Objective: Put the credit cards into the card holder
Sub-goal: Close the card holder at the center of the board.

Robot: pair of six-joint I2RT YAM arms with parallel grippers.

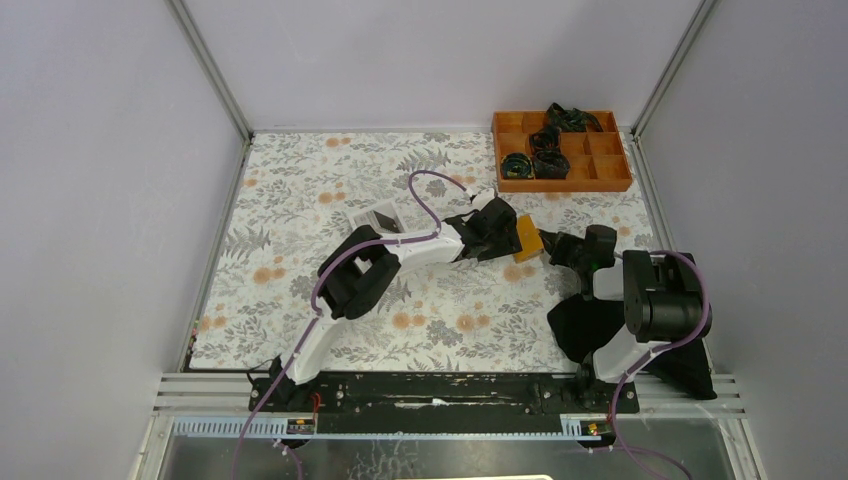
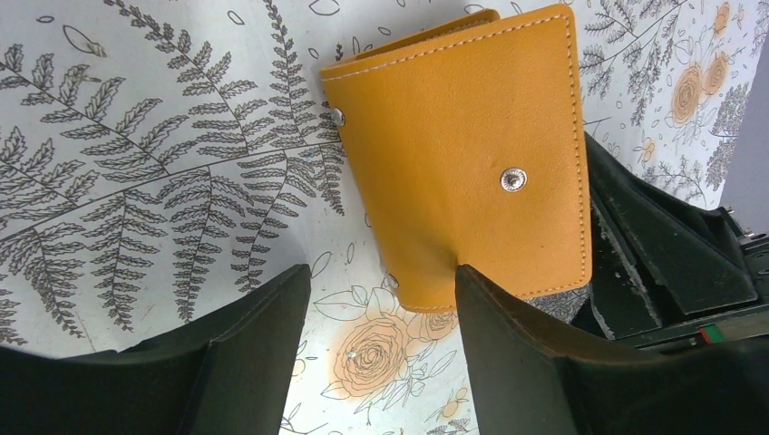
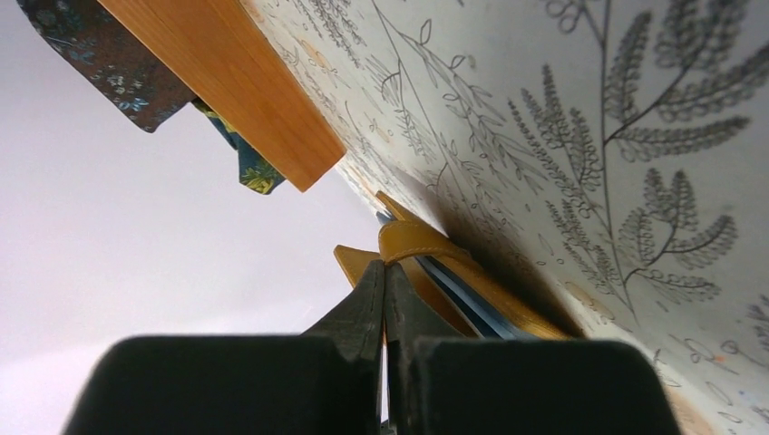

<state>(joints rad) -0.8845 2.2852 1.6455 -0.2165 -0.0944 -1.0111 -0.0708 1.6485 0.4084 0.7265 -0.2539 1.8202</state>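
Looking from the top external view, you find the left gripper (image 1: pixel 503 235) and the right gripper (image 1: pixel 549 247) facing each other over the floral table (image 1: pixel 300 180), with the card holder (image 1: pixel 528 240) between their tips. The compartment tray (image 1: pixel 610 172) lies well beyond the right gripper. From the left wrist view, note that the left gripper (image 2: pixel 381 272) stands wide, not clamped on anything. The card holder (image 2: pixel 462 154) lies folded just ahead of it, clasp stud up, its near edge touching one finger (image 2: pixel 535 353). From the right wrist view, observe that the right gripper (image 3: pixel 383 272) has its jaws pressed together on a leaf of the card holder (image 3: pixel 422 243) at the fingertips. Pale blue edges show between the leaves, just beside the tips. The compartment tray (image 3: pixel 227 82) sits farther ahead.
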